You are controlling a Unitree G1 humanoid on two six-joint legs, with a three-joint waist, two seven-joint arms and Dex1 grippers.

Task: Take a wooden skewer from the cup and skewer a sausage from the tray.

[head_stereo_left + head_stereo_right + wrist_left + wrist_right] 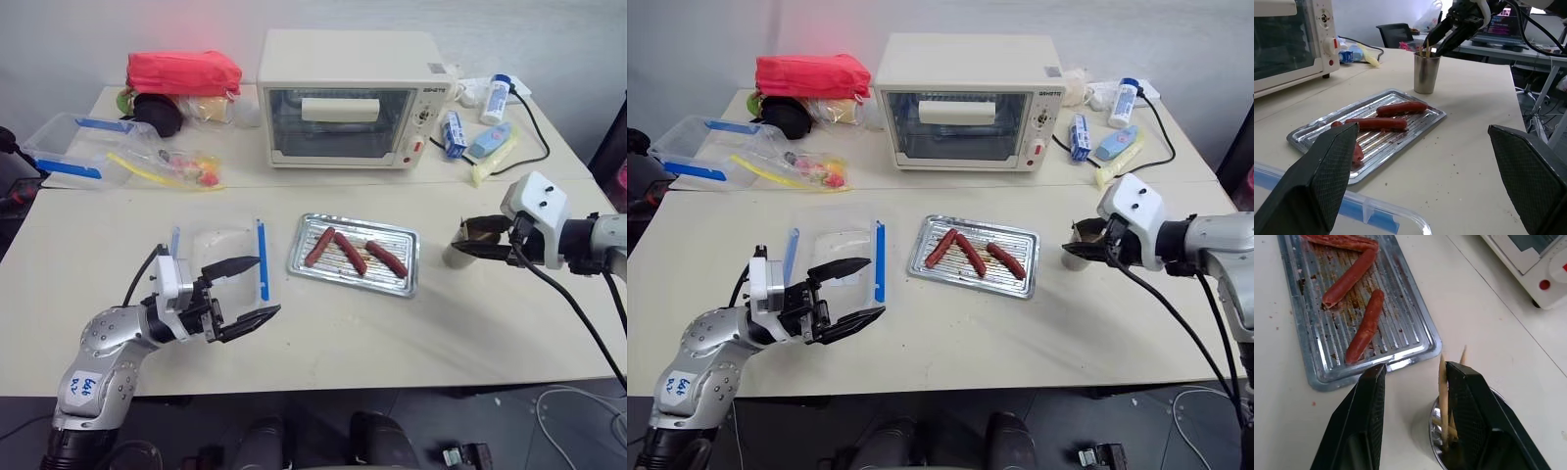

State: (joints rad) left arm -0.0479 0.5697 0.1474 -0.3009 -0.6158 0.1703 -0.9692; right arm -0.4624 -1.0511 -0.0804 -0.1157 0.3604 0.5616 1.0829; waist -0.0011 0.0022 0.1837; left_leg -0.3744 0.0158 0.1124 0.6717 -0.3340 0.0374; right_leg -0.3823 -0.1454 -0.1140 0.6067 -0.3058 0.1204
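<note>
Right gripper (1413, 382) hangs over the cup (1426, 73), fingers partly spread around upright wooden skewers (1443, 396), nothing pinched that we can see. Beside it, three sausages (386, 258) lie on the tray (402, 283). Our left gripper (247, 289) waits wide open near the table's (392, 343) front edge.

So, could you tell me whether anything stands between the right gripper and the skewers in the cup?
Nothing visible does: the right gripper hangs open right at the cup, its fingers straddling the upright wooden skewers.
</note>
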